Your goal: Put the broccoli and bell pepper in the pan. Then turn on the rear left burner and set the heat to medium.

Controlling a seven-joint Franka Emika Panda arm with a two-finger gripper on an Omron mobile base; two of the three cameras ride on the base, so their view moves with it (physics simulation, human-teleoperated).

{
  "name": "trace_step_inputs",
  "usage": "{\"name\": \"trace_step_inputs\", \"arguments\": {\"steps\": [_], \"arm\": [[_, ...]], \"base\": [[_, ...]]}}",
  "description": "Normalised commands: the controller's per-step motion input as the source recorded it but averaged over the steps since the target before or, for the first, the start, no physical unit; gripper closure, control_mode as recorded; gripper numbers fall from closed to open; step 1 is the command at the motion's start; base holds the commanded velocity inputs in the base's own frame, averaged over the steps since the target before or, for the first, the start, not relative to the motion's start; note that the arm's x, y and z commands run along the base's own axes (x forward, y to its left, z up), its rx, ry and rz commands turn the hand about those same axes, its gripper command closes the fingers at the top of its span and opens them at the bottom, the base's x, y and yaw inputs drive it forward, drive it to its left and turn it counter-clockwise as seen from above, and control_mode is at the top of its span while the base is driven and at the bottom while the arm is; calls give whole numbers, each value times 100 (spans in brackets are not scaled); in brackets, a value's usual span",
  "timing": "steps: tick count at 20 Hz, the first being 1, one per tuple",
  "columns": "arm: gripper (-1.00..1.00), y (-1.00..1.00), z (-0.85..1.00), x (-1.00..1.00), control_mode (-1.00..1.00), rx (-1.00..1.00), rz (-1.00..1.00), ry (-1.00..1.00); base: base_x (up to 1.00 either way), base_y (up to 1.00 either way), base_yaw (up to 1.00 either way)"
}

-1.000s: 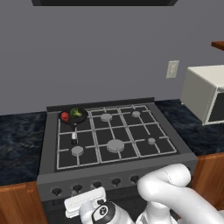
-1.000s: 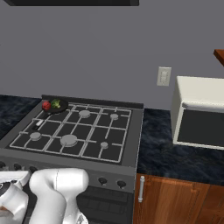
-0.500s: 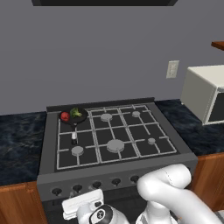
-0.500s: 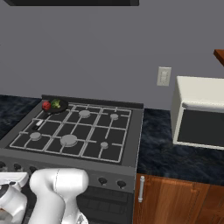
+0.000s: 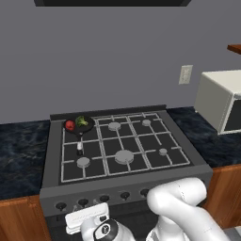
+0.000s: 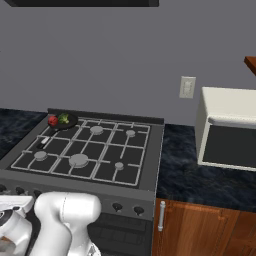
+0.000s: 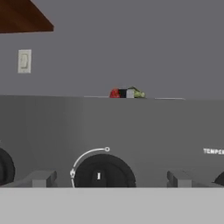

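Small lumpy green broccoli [image 5: 83,121] & glossy red bell pepper [image 5: 69,124] sit in small round black pan [image 5: 77,129] on rear-left burner of grey gas stove [image 5: 123,147]; gripper [image 7: 111,178] spread wide, empty, facing black knob [image 7: 103,173] on front panel; "TEMPER" partly readable at right; white microwave [image 6: 228,129] well apart on dark surface [image 6: 185,170].

— Over the stove front in the hand view: pan [image 7: 127,93] mostly hidden behind the top edge, just a dark sliver showing. Bell pepper [image 7: 115,93] and broccoli [image 7: 136,92] poking up either side, both tiny.
— Agreed. Knob [image 7: 103,174] below cut off along the bottom. Another knob [image 7: 4,168] clipped by the left edge, a third [image 7: 220,178] barely peeking in at right.
— Panel lettering [image 7: 213,151] cut by the right edge, blurred.
— Left base view: pan handle tip [image 5: 79,146] too small for detail. Microwave [image 5: 221,106] cropped at right.
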Motion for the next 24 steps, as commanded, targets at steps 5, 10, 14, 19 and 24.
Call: {"name": "trace_step_inputs", "arguments": {"steps": [5, 10, 14, 19, 24], "arm": [[-100, 0, -20, 10, -100, 9, 0, 0], [-100, 0, -1, 13, -100, 5, 0, 0], [-100, 0, 0, 22, -100, 2, 0, 0], [-100, 0, 0, 11, -100, 0, 0, 0], [100, 0, 0, 0, -100, 0, 0, 0]], "base": [[0, 0, 0], [0, 0, 0], [0, 0, 0], [0, 0, 0], [0, 0, 0]]}}
